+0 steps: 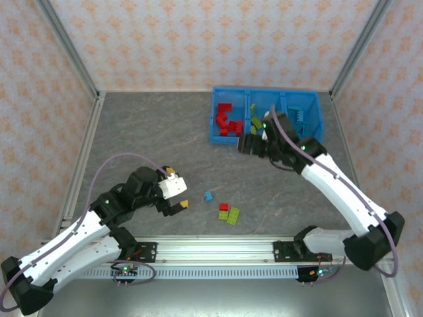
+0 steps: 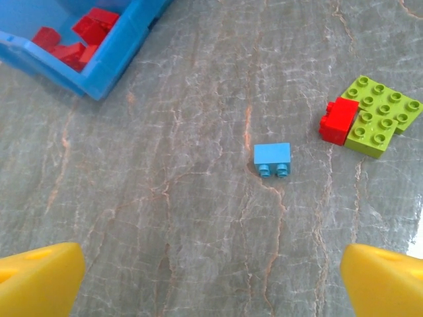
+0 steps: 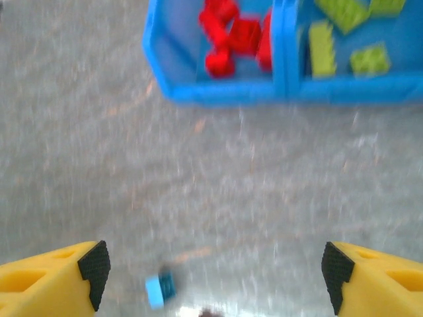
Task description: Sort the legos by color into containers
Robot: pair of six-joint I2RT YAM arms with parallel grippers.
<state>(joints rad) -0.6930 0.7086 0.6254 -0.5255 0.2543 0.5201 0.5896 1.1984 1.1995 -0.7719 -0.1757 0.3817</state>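
Both claws are held wide open and empty: the left claw (image 2: 211, 287) before a blue brick (image 2: 272, 160), the right claw (image 3: 211, 277) near the bin (image 3: 225, 92).

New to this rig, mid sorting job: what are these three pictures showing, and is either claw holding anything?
Two white robot arms sit at the table's near edge. The wide picture looks down from above and behind them. The other two come from a camera on each wrist, and the yellow shapes at the bottom are that claw's fingers. The left claw and right claw are both open and empty. The blue bin holds sorted bricks: red, yellow-green and light blue in separate compartments. Loose on the grey table lie a light blue brick, a red brick and yellow-green bricks.
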